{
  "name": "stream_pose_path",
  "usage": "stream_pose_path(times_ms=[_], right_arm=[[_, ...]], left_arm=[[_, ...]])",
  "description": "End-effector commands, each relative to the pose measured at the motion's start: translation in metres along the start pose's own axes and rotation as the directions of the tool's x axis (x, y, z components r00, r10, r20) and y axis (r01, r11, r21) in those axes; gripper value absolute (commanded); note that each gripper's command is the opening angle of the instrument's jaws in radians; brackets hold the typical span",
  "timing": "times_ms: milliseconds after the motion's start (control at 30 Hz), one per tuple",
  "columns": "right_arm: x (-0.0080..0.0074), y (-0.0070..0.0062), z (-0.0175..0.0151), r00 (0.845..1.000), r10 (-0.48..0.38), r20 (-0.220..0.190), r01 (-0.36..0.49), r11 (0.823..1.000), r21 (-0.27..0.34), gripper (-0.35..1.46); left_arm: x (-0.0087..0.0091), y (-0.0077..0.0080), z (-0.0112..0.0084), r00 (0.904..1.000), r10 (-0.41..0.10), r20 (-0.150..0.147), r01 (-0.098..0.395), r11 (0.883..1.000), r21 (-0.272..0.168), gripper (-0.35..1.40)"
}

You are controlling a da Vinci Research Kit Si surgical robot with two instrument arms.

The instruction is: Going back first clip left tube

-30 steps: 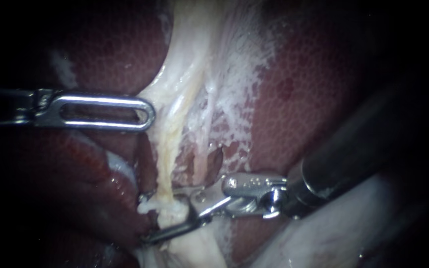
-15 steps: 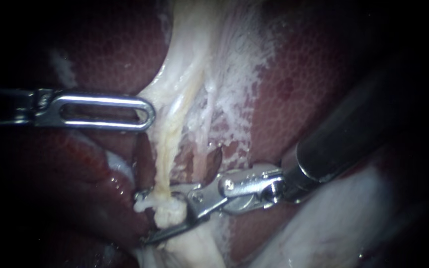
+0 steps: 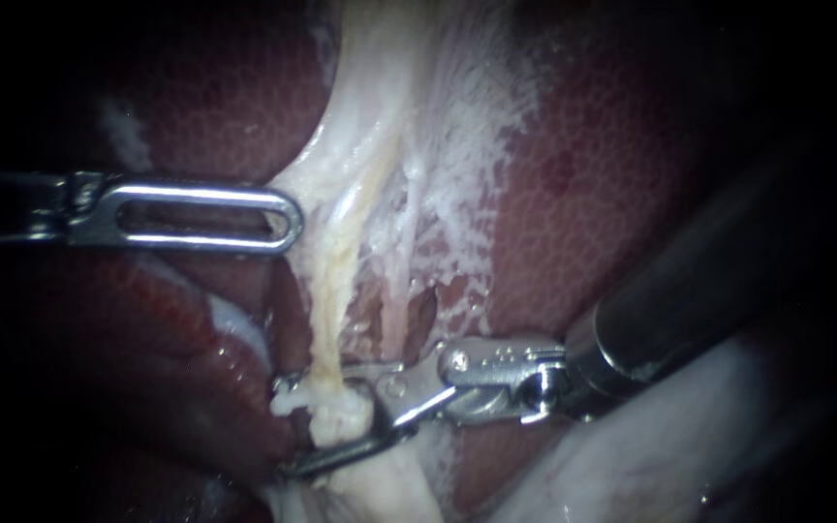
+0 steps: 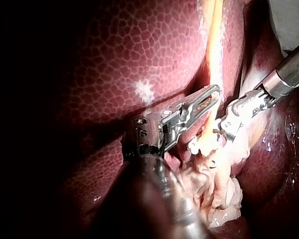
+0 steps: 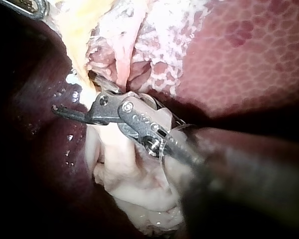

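Observation:
A pale yellowish tube (image 3: 326, 320) runs down from white tissue over the dark red liver (image 3: 583, 194). My right instrument (image 3: 283, 426) comes in from the right, and its thin jaws stand open, one on each side of the tube where it has a white lump (image 3: 336, 415). No clip can be made out there. In the right wrist view both jaws show, the far one partly hidden by the tube. My left instrument (image 3: 288, 218) lies level higher up, its slotted jaws shut on the edge of the pale tissue (image 3: 317, 169). In the left wrist view, the left instrument's (image 4: 212, 97) tip meets the tube (image 4: 214, 45).
Frayed white tissue (image 3: 457, 165) spreads to the right of the tube. A pale fold (image 3: 651, 455) lies under my right instrument's shaft. Bunched pale tissue (image 5: 134, 184) sits beneath its jaws in the right wrist view. Liver surrounds the site on both sides.
My right instrument moved a little to the left with the tube, then came back to the right, jaws still astride it. My left instrument has stayed still.

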Motion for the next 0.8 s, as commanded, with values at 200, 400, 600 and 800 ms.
stream_pose_path(times_ms=[200,400,600,800], right_arm=[[0.0010,0.0002,-0.0010,1.000,0.007,-0.010,-0.007,1.000,-0.003,0.60],[0.0026,0.0001,-0.0021,0.999,0.016,-0.027,-0.016,1.000,-0.007,0.60],[0.0027,0.0000,-0.0022,0.999,0.017,-0.027,-0.017,1.000,-0.007,0.60],[0.0026,0.0002,-0.0020,0.999,0.017,-0.027,-0.017,1.000,-0.008,0.60]], left_arm=[[0.0000,0.0000,0.0000,1.0000,0.000,0.000,0.000,1.000,0.001,-0.35],[0.0000,0.0000,0.0000,1.0000,0.000,0.000,0.000,1.000,0.001,-0.35],[0.0000,0.0000,0.0000,1.0000,0.000,0.000,0.000,1.000,0.000,-0.35],[0.0001,0.0000,0.0001,1.0000,0.000,-0.002,0.000,1.000,0.003,-0.35]])
